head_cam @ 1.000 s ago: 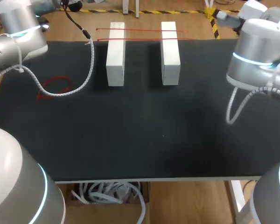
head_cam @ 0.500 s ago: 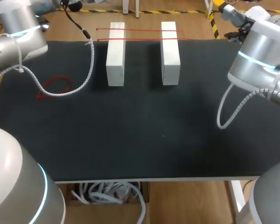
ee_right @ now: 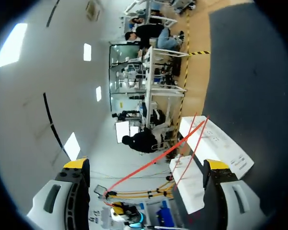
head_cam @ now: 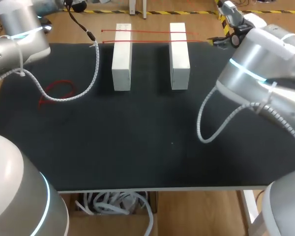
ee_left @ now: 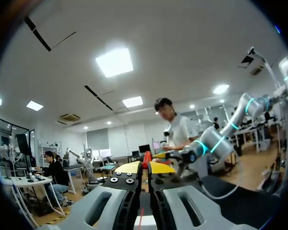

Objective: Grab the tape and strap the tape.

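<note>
Two thin red tapes lie stretched across two white blocks at the back of the black mat. A third red tape lies curled on the mat's left side. My left arm stands at the back left, its gripper outside the head view. In the left wrist view that gripper is shut, with a red tape showing between its tips. My right arm is over the back right. Its gripper is open, and the blocks and tapes lie ahead of it.
A white spiral cable hangs from my left arm over the mat beside the left block. Another cable loop hangs from my right arm over the mat's right half. The mat's front edge runs above a box of cables.
My right arm has swung in from the right edge toward the middle and back of the table, its cable loop following. The left arm, blocks and tapes have not moved.
</note>
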Tool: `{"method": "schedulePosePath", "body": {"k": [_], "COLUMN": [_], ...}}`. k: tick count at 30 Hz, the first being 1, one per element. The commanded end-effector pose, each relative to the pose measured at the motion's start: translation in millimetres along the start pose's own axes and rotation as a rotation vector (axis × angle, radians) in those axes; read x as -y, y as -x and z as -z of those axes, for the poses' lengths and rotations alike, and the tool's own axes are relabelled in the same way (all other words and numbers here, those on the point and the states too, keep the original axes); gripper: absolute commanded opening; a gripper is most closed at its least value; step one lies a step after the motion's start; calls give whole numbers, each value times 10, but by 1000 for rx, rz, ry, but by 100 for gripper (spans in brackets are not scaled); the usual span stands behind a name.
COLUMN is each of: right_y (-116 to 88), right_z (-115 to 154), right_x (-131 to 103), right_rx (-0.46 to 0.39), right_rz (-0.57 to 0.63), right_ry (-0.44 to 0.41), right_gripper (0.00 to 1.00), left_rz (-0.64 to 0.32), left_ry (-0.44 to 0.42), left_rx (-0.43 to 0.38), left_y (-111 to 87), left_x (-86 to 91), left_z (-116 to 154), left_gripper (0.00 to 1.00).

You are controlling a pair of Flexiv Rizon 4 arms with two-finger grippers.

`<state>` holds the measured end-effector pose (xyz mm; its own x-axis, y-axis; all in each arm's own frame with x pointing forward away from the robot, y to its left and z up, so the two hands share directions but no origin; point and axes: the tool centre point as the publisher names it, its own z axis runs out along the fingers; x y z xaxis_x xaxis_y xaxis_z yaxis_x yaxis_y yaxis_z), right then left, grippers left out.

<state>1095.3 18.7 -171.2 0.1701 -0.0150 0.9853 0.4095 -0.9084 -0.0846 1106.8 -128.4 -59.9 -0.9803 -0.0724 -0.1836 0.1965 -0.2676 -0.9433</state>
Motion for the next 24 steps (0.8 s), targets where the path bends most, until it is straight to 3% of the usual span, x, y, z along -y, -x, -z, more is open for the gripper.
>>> {"method": "schedulePosePath", "body": {"k": [1, 10, 16, 21, 24], "right_y": [88, 49, -107, -255, -262], "right_z": [-71, -147, -198, -137, -42], "right_x": [10, -90, -142, -207, -307], "right_rx": [-296, -369, -393, -385, -335], "right_rz": [-329, -402, -408, -422, -433], "right_ry": [264, 391, 435, 469, 520], "right_gripper": [100, 100, 100, 100, 100], "left_rz": [-3, -3, -3, -3, -3], "left_ry": [-2, -2, -2, -2, -2], "left_rx": [2, 2, 2, 2, 2], "left_y": [-7, -7, -7, -7, -7], "left_x": [-4, -4, -4, -4, -4], "left_z": [-1, -1, -1, -1, -1], "left_gripper": [0, 0, 0, 0, 0]}}
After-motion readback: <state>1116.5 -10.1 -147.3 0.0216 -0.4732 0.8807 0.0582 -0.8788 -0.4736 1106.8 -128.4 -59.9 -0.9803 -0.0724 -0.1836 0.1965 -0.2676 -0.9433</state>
